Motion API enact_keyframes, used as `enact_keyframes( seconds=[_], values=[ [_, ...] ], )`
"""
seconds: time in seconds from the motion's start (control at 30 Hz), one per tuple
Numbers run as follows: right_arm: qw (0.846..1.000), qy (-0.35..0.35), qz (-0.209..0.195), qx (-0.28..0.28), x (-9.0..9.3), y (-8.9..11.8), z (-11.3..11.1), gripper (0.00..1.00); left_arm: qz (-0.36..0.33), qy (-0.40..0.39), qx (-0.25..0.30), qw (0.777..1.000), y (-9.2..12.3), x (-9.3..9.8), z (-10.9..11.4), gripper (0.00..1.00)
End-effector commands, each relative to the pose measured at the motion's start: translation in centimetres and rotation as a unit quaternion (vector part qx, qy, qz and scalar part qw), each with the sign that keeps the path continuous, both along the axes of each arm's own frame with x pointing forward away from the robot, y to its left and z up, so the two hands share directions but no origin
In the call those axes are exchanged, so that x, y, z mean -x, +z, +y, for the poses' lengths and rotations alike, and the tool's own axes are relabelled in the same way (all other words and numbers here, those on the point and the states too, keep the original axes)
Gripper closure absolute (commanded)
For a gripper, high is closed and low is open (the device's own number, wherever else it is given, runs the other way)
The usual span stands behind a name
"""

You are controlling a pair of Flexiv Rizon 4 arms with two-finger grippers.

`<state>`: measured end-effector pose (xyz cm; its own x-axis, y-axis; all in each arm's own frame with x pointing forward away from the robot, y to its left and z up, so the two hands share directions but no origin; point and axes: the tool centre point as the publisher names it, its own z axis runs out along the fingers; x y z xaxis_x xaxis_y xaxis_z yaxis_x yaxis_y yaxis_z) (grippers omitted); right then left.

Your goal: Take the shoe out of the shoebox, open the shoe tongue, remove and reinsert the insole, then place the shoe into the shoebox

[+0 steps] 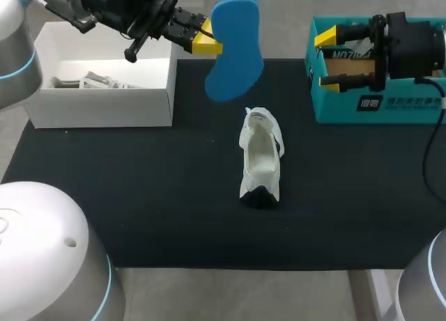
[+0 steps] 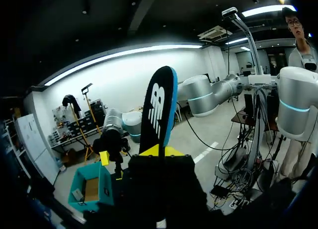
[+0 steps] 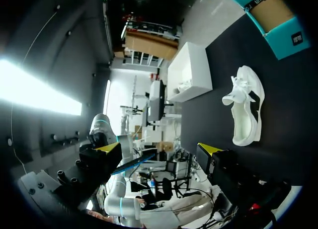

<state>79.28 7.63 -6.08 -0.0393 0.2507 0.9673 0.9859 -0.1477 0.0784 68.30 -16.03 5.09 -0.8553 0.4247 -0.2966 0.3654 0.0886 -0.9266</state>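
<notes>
- The black counter (image 1: 139, 209) carries the things.
- The right pincer (image 1: 327, 60) comes in level with its fingers wide apart, holding nothing, just above the teal cardboard shoebox (image 1: 390, 108).
- The left pincer (image 1: 207, 42) is raised and grips the flat blue foam insole (image 1: 235, 56), which hangs from its tips.
- The white shoe (image 1: 259, 161) stands upright, lower than both pincers and between them.

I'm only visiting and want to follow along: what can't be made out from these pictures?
Head view: the right gripper hangs over the teal shoebox, hiding much of its inside; the edge cuts its side.
Head view: the white shoe has its toe interior covered by its upper.
Head view: items in the white box are too small to name.
Left wrist view: the left gripper hides with its body where it grips the blue insole.
</notes>
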Motion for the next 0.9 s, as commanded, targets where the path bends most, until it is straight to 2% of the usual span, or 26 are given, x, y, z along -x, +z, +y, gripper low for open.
enact_keyframes(
  seconds=[0.03, 0.07, 0.13, 0.17, 0.2, 0.27, 0.4, 0.6, 0.9],
  values=[
    [1.0, -0.002, 0.0, 0.0, 0.1, -0.1, 0.1, 0.0, -0.309, 0.014, -0.016, 0.951, -1.0, 0.2, -0.1, 1.0],
    [1.0, -0.002, 0.0, 0.0, 0.1, -0.1, 0.1, 0.0, -0.329, 0.026, -0.012, 0.944, -1.4, -0.1, -0.3, 1.0],
    [1.0, -0.002, 0.0, 0.0, 0.1, -0.1, 0.1, 0.0, -0.413, 0.0, 0.028, 0.91, -2.3, -0.6, -0.4, 1.0],
    [1.0, -0.002, 0.0, 0.0, 0.1, -0.1, 0.1, 0.0, -0.416, 0.018, 0.034, 0.909, -2.6, -0.9, -0.6, 1.0],
    [1.0, -0.002, 0.0, 0.0, 0.1, -0.1, 0.1, 0.0, -0.446, 0.012, 0.059, 0.893, -2.9, -1.1, -0.7, 1.0],
    [1.0, -0.002, 0.0, 0.0, 0.1, -0.1, 0.1, 0.0, -0.476, 0.016, 0.071, 0.877, -3.3, -1.5, -1.0, 1.0],
    [1.0, -0.002, 0.0, 0.0, 0.1, -0.1, 0.1, 0.0, -0.561, -0.023, 0.11, 0.82, -4.2, -2.8, -1.4, 1.0],
    [1.0, -0.002, 0.0, 0.0, 0.1, -0.1, 0.1, 0.0, -0.636, -0.053, 0.146, 0.756, -4.2, -3.8, -2.4, 1.0],
    [1.0, -0.002, 0.0, 0.0, 0.1, -0.1, 0.1, 0.0, -0.636, -0.053, 0.146, 0.756, -4.2, -3.8, -2.4, 1.0]
  ],
)
